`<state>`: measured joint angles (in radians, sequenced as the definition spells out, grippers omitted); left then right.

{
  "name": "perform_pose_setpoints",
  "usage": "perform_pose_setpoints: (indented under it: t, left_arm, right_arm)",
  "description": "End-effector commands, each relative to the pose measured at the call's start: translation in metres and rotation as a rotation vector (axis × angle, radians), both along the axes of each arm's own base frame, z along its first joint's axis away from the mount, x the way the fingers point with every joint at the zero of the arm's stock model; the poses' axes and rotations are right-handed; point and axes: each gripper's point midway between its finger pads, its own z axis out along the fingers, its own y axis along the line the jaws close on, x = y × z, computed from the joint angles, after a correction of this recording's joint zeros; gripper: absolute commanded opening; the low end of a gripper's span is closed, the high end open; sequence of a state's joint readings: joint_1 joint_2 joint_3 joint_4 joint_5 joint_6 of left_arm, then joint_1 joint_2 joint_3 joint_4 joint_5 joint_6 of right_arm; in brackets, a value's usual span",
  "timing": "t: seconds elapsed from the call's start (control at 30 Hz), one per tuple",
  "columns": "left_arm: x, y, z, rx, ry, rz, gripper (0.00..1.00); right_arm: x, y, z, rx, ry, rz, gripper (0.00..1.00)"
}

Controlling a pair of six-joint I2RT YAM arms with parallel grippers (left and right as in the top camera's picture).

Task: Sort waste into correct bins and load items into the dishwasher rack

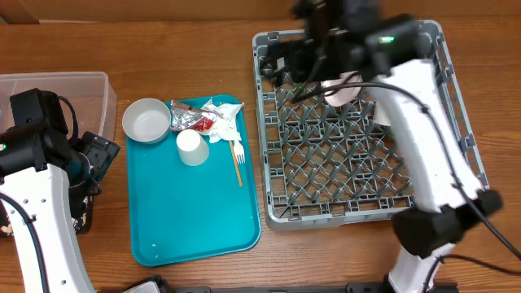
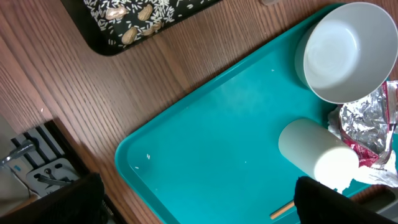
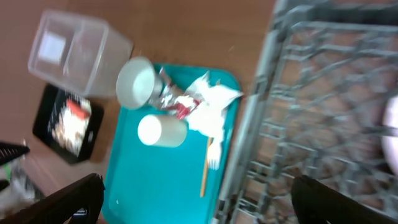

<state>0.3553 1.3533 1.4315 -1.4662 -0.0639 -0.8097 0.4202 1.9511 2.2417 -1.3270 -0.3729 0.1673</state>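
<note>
My right gripper (image 3: 198,180) hangs with jaws apart and empty over the rack (image 1: 262,122) by the plate (image 1: 346,88), so I should lift straight up before heading for the bowl (image 1: 146,120).

Overhead, the light is bright and even, with only soft shadows close under the tray (image 1: 195,228) and rack (image 1: 326,163). The left wrist view is sharp; foil (image 2: 367,121) at 3 o'clock glints. The right wrist view is smeared by blur (worst on the rack's grid, 12 to 4 o'clock), and a plate (image 3: 390,130) at 3 o'clock washes out pale.
</note>
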Motion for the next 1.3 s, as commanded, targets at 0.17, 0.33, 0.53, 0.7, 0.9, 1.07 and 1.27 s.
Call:
perform_pose_setpoints:
  t: [0.17,0.33,0.53,0.7,0.9,1.07,1.27]
  left_arm:
    - [0.002,0.001,0.002,-0.002,-0.007,0.013,1.00]
    - [0.002,0.001,0.002,-0.002,-0.007,0.013,1.00]
    - [0.002,0.001,0.002,-0.002,-0.007,0.013,1.00]
    - [0.002,0.001,0.002,-0.002,-0.007,0.013,1.00]
    - [0.002,0.001,0.002,-0.002,-0.007,0.013,1.00]
    - [0.002,0.001,0.002,-0.002,-0.007,0.013,1.00]
    - [0.002,0.001,0.002,-0.002,-0.007,0.013,1.00]
  right_arm:
    - [-0.013,0.069,-0.063,-0.072,0.063,0.146,1.00]
    - [-0.007,0.088,-0.091,-0.144,0.041,0.154,1.00]
    - [0.015,0.099,-0.131,-0.193,0.062,0.020,0.99]
    - [0.021,0.098,-0.156,-0.234,0.081,0.002,1.00]
    - [0.023,0.092,-0.112,-0.205,0.015,-0.018,1.00]
    - [0.033,0.067,-0.028,-0.148,-0.146,-0.094,1.00]
    - [0.033,-0.008,0.088,-0.078,-0.363,-0.248,1.00]
